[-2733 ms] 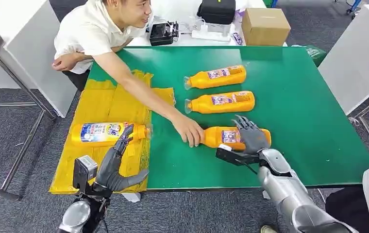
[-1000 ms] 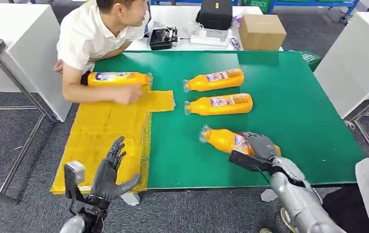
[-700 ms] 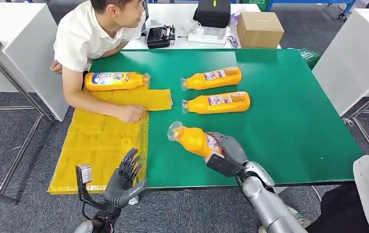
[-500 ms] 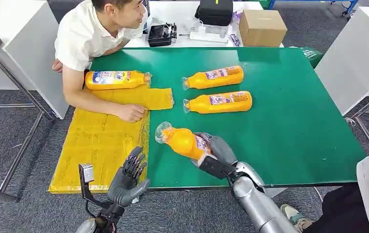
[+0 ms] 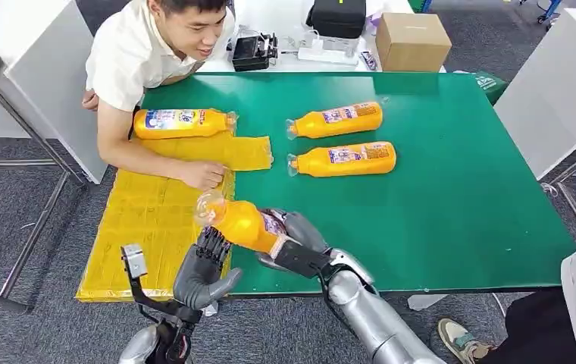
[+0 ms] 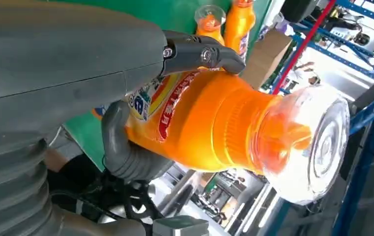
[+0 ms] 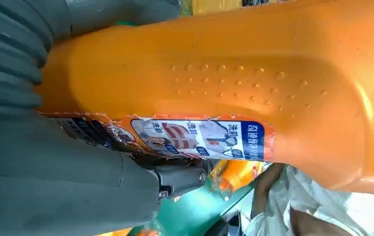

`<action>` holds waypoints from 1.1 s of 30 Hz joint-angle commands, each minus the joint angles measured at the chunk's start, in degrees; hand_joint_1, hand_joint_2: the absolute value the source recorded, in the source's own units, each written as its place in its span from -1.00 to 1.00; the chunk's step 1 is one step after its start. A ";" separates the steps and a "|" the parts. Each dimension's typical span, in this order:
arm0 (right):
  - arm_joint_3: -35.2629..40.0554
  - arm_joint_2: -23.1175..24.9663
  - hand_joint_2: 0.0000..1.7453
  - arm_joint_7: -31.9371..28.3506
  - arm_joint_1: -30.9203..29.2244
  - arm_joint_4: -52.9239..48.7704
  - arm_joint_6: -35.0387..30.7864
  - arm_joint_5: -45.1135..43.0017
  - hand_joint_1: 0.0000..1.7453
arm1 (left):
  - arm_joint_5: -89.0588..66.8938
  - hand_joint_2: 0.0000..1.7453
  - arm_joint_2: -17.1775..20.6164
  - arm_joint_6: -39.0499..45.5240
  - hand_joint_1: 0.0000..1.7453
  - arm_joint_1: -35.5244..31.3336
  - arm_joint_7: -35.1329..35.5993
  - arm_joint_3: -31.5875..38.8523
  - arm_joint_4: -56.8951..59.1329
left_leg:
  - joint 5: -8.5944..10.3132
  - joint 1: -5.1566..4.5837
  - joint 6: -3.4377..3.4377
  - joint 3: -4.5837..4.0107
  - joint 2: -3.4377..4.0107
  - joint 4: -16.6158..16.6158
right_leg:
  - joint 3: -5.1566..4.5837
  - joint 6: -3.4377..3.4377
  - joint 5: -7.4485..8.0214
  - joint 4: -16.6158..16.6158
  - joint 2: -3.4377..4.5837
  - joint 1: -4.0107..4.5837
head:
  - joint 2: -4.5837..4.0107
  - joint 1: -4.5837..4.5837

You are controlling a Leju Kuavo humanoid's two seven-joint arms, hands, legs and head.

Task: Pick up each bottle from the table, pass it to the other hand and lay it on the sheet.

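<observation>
The robot's right hand grips an orange bottle above the green table's near left edge, beside the yellow sheet. Its left hand touches the bottle's underside with curled fingers; whether it grips, cannot tell.

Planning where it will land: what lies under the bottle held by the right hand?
Under the held bottle show the green table edge and the yellow sheet; the left hand reaches up beneath it. The bottle covers the strip where they meet.
</observation>
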 commanded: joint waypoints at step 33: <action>13.75 4.03 1.00 0.89 -2.49 6.15 -2.09 -1.43 1.00 | 3.74 1.00 -2.17 4.77 1.00 -5.41 -0.95 0.96 2.40 | 0.01 -0.03 -0.01 0.07 -0.01 -0.06 | 0.04 -0.03 -0.01 -0.03 -0.11 -0.01 | 0.00 0.02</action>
